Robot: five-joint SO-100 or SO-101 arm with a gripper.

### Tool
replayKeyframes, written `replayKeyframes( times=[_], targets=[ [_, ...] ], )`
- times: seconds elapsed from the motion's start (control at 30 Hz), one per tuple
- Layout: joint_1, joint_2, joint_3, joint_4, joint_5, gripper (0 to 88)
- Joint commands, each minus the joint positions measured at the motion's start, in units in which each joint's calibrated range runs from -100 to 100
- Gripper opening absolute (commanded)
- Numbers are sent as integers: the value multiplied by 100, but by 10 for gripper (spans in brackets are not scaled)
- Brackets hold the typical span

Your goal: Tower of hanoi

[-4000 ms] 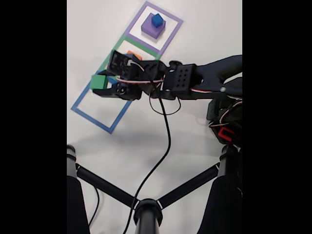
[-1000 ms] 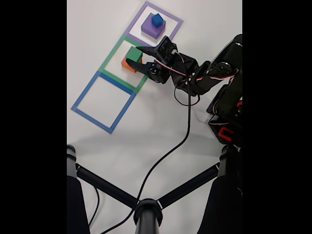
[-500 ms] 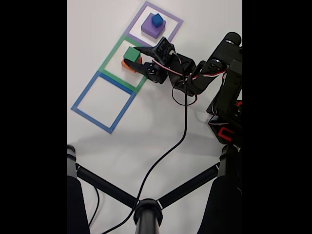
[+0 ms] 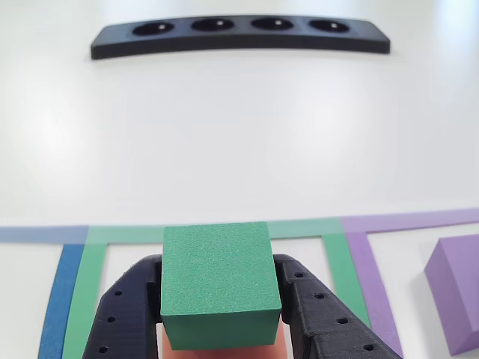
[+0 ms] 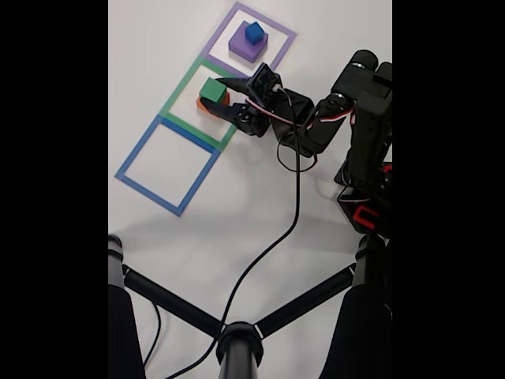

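Note:
A green cube (image 4: 217,280) (image 5: 211,88) is held just above an orange block (image 5: 207,105) inside the green taped square (image 5: 178,96). My gripper (image 4: 218,265) (image 5: 219,96) reaches in from the right of the fixed view, and its black fingers (image 4: 127,307) press against both sides of the green cube. A sliver of orange (image 4: 224,353) shows under the cube in the other view. In the purple taped square (image 5: 281,49) sits a purple block (image 5: 243,47) (image 4: 458,292) with a small blue cube (image 5: 254,32) on top. The blue taped square (image 5: 130,162) holds nothing.
The arm's body (image 5: 364,142) stands at the right, with a black cable (image 5: 278,237) trailing across the white table. Black stand legs (image 5: 237,339) fill the bottom of the fixed view. A black strip with holes (image 4: 239,34) lies at the far side of the table.
Four seconds ago I held the green cube over the blue square; it is now held just above the orange block. In the last second the arm's upper joints moved left, and cube and gripper shifted slightly left.

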Motion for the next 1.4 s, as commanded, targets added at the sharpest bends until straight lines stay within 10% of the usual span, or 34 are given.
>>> replayKeyframes(
  times=[0.0,1.37],
  targets=[
    [-15,34,-218,-163,59,65],
    [31,299,-182,-276,59,151]
  ],
)
